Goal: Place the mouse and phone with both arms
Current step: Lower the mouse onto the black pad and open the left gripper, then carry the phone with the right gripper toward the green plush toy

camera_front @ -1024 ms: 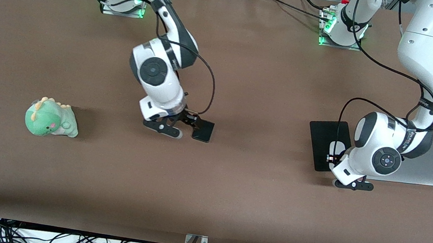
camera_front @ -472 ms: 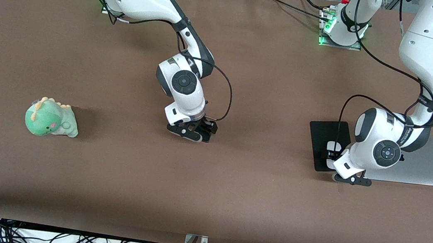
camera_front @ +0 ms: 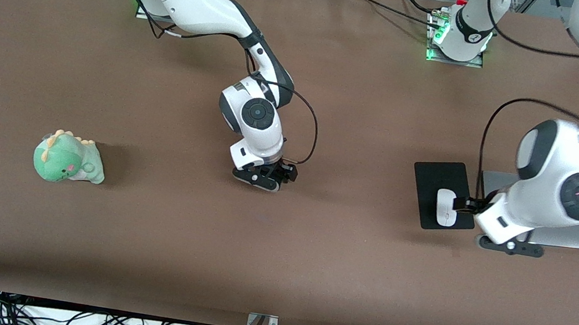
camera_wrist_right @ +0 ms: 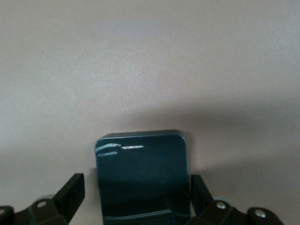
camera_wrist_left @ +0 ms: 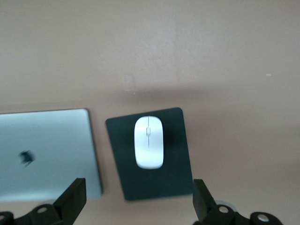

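The white mouse (camera_front: 446, 206) lies on the black mouse pad (camera_front: 436, 176), free of any gripper; it also shows in the left wrist view (camera_wrist_left: 149, 148). My left gripper (camera_front: 468, 205) is open and empty, up above the pad's edge beside the laptop, also seen in its wrist view (camera_wrist_left: 138, 201). The black phone (camera_wrist_right: 143, 178) lies flat on the table between the fingers of my open right gripper (camera_wrist_right: 136, 197). One finger (camera_wrist_right: 201, 192) is close to the phone's edge and the other stands apart from it. In the front view the right gripper (camera_front: 279, 175) covers the phone.
A silver laptop (camera_front: 559, 236) lies closed beside the mouse pad, toward the left arm's end, partly under the left arm. A green plush dinosaur (camera_front: 68, 158) sits toward the right arm's end of the brown table (camera_front: 309, 266).
My right gripper moved toward the left arm's end and now straddles the phone. My left gripper rose and drew away from the mouse toward the laptop, leaving the mouse uncovered on the pad.
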Robot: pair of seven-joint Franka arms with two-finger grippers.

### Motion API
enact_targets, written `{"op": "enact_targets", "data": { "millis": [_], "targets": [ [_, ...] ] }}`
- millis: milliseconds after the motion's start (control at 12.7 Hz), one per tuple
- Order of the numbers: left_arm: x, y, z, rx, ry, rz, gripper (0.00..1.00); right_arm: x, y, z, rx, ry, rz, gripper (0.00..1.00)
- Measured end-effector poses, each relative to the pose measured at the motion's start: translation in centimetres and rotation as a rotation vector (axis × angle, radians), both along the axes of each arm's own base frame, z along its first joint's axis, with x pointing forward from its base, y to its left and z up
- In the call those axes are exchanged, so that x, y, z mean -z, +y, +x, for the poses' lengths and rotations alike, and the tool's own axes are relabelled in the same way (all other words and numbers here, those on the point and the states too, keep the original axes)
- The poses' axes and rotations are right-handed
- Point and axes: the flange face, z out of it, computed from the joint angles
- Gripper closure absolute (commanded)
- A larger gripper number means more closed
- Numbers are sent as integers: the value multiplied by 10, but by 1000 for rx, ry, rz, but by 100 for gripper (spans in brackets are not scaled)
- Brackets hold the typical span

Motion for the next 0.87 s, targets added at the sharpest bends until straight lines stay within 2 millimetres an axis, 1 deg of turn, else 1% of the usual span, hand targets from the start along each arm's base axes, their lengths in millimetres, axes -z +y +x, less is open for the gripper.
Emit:
{"op": "enact_targets", "data": {
  "millis": [79, 157, 236, 315, 394, 472, 551, 630, 709, 787, 866],
  "targets": [
    [-39, 2, 0, -7, -16, 1, 0, 2, 0, -1, -6, -4, -6, 0],
    [-74, 4, -1, -14, -45, 0, 0, 2, 0, 0, -9, -7, -9, 0],
    [-104, 7, -3, -20, -77, -1, 0, 2, 0, 0, -11, -9, -11, 3],
    [-127, 10, -7, -26, -108, -1, 0, 2, 0, 0, -11, -10, -12, 12],
    [-147, 14, -14, -33, -131, 1, 0, 3, -1, 0, -12, -10, -14, 27],
    [-162, 21, -22, -48, -140, 1, 0, 5, -1, 0, -17, -10, -19, 45],
    [-173, 31, -31, -73, -140, -19, 0, 6, -1, 0, -24, -14, -28, 60],
    [-178, 43, -40, -104, -133, -50, 0, 2, 0, 0, -28, -16, -29, 70],
    [-179, 56, -51, -112, -120, -66, 0, 2, 0, 0, -34, -18, -30, 71],
    [-179, 65, -64, -66, -104, -72, 0, 2, -1, 1, -45, -18, -34, 71],
    [-178, 69, -79, 6, -88, -74, 0, 2, -6, 4, -59, -12, -48, 71]
  ]
}}
